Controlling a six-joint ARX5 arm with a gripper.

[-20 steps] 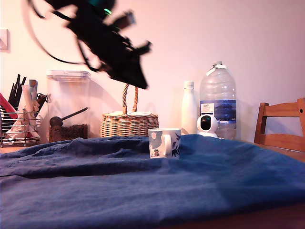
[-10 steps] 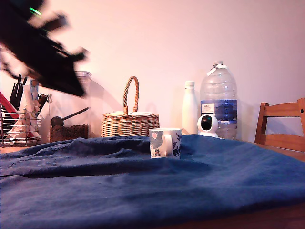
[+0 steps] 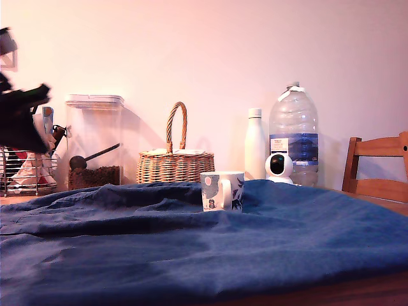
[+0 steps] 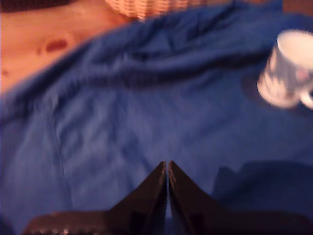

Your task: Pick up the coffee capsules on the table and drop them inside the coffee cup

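Capsules cannot be seen in either view. Blue cloth (image 3: 210, 248) covers the counter (image 4: 44, 44), wrinkled. Behind the cup (image 3: 222, 190), from the exterior view's left to right, stand a clear bin (image 3: 94, 141), a basket (image 3: 174, 159), a white bottle (image 3: 254, 144) and a big water bottle (image 3: 292, 131). The cup stands upright on the cloth. The claw (image 4: 166, 177) hangs above the cloth, well apart from the cup, tips pressed together on nothing.

My arm shows as a dark, blurred mass at the far left edge of the exterior view, upper left of the frame. In the wrist view, my tool (image 4: 166, 171) sits at bottom centre, its two dark fingers (image 4: 146, 193) pressed together, holding nothing.
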